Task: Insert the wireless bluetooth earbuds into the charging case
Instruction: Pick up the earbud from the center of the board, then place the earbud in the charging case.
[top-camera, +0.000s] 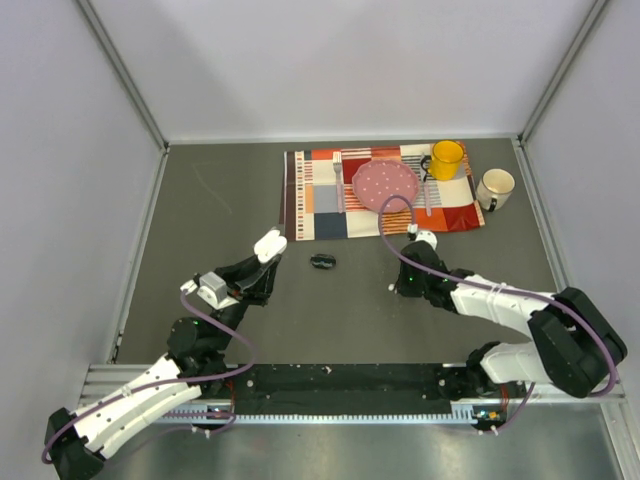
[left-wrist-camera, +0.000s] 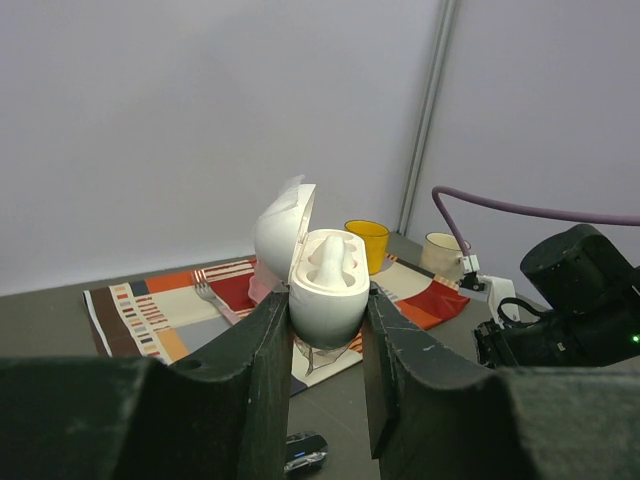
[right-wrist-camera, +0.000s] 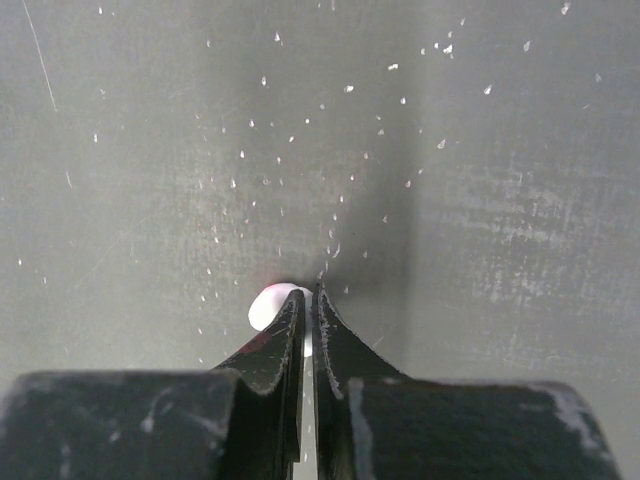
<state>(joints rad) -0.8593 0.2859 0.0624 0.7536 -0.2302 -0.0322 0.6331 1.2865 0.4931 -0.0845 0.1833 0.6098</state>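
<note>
Grey table (top-camera: 220, 200) under me: my left gripper (left-wrist-camera: 328, 300) clenches the open white charging case (left-wrist-camera: 322, 268) near its middle; my right gripper (right-wrist-camera: 308, 296) is pinched closed, a white earbud (right-wrist-camera: 266, 306) touching its tips.

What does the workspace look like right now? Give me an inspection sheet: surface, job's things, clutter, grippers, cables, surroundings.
Surface: grey table, white flecks under the right wrist.
Job's things: white charging case, lid open, held off the table; white earbud on the table at the right fingertips.
Clutter: black pod mid-table; patchwork placemat carrying pink plate, fork and yellow mug; white mug beside it.
Grippers: left gripper shut on the case; right gripper shut at the table, pinch on the earbud cannot be told.
Cables: purple cable looping along each arm.
Surroundings: plain white walls on three sides.
</note>
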